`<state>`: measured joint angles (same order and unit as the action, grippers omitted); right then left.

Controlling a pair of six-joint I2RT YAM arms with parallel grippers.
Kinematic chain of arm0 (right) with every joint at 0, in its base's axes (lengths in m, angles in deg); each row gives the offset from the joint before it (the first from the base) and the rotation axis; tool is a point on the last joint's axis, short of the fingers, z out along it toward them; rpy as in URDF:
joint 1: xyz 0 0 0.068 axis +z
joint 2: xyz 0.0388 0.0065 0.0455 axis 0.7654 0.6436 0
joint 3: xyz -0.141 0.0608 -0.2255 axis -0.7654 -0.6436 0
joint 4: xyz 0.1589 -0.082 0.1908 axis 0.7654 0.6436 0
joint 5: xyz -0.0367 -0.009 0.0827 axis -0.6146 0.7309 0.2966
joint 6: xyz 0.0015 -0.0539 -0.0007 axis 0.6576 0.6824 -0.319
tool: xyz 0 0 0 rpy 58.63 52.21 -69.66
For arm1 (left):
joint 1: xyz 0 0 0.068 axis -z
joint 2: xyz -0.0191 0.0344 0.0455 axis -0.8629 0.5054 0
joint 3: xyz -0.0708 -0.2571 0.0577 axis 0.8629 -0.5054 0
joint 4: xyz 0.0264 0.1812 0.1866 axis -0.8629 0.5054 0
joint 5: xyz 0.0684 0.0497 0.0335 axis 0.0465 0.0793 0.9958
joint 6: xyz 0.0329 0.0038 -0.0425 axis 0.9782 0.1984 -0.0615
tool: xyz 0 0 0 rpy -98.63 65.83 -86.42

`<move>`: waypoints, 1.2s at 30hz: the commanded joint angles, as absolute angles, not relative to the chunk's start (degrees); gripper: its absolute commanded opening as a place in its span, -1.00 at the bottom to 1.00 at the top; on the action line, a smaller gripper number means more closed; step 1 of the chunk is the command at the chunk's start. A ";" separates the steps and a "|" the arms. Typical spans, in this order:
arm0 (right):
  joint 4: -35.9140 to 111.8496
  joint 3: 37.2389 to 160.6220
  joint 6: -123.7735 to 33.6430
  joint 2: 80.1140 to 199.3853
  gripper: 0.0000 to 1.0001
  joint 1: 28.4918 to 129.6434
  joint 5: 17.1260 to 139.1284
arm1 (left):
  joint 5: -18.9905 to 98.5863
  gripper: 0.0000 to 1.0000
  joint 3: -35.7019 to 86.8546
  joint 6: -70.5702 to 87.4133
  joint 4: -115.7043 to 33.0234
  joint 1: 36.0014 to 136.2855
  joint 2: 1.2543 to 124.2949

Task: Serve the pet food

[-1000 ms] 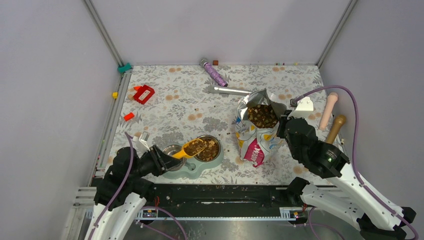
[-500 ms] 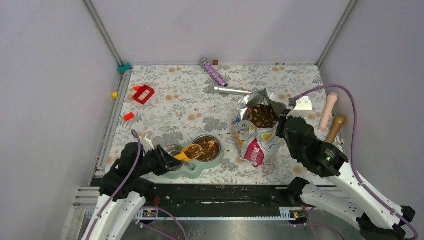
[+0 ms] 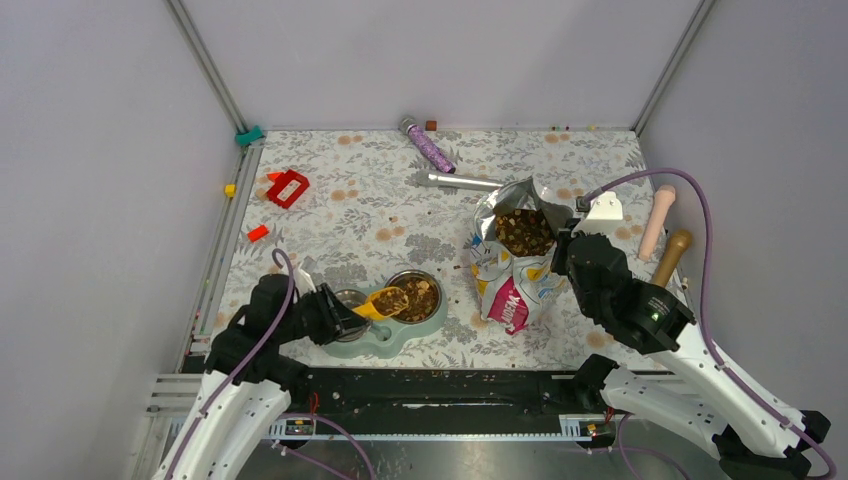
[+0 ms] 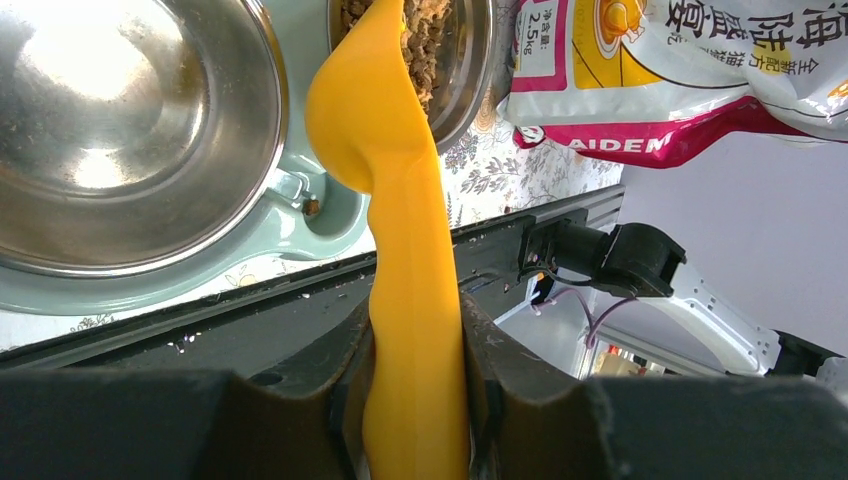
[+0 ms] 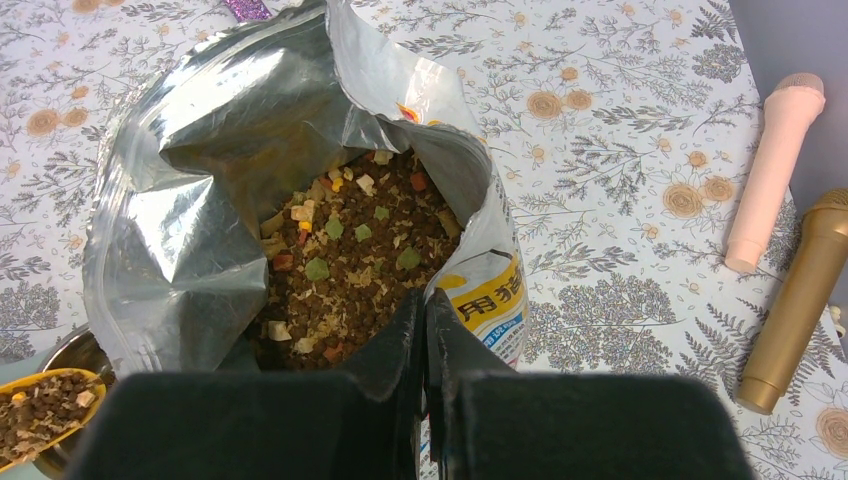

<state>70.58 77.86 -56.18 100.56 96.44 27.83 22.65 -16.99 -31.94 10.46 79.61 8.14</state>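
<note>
The pet food (image 5: 340, 270) fills the open foil bag (image 3: 510, 262), more lies in the feeder's right steel bowl (image 3: 421, 297), and some sits in the orange scoop (image 3: 385, 300). My left gripper (image 4: 415, 375) is shut on the scoop's handle (image 4: 412, 300), holding the loaded scoop over the pale green feeder (image 3: 385, 335) between its bowls. The left steel bowl (image 4: 120, 130) is empty. My right gripper (image 5: 424, 325) is shut on the bag's right rim (image 5: 478, 270), holding the bag open and upright.
A pink microphone (image 3: 657, 220) and a gold one (image 3: 671, 257) lie at the right edge. A purple tube (image 3: 428, 146) and a metal tube (image 3: 464, 181) lie at the back. A red block (image 3: 288, 187) and small red bits sit at the left. Stray kibble dots the cloth near the bag.
My left arm has lowered the loaded scoop a little, its tip still over the right bowl's rim. The right arm and bag stay still.
</note>
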 commanded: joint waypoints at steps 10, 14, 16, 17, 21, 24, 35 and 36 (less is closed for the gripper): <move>68.08 79.37 -56.09 100.94 -1.00 96.35 26.34 | 22.30 -1.00 -11.65 -26.52 10.70 79.57 17.92; 68.01 79.38 -56.11 100.87 -1.00 96.35 26.86 | 22.37 -1.00 -9.07 -25.44 10.69 79.56 20.90; 68.04 79.37 -56.08 100.86 -1.00 96.35 26.94 | 22.35 -1.00 -7.76 -24.76 10.94 79.59 22.68; 67.97 79.37 -56.12 100.76 -1.00 96.39 26.98 | 22.21 -1.00 -7.04 -24.29 11.21 79.65 23.68; 68.02 79.31 -56.17 100.53 -1.00 96.34 27.22 | 23.57 -1.00 -4.67 -22.10 14.22 79.88 27.77; 68.04 79.28 -56.18 100.63 -1.00 96.34 27.24 | 23.86 -1.00 -3.11 -21.85 14.20 80.64 29.12; 67.99 79.11 -56.18 99.93 -1.00 96.30 27.20 | 30.98 -1.00 3.66 -21.78 14.16 89.11 38.11; 68.04 79.11 -56.14 99.82 -1.00 96.34 27.21 | 31.53 -1.00 4.24 -21.83 14.12 89.73 39.26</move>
<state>70.52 77.86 -56.05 100.27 96.44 27.94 27.09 0.13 -22.85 14.45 87.50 36.60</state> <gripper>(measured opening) 0.022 0.283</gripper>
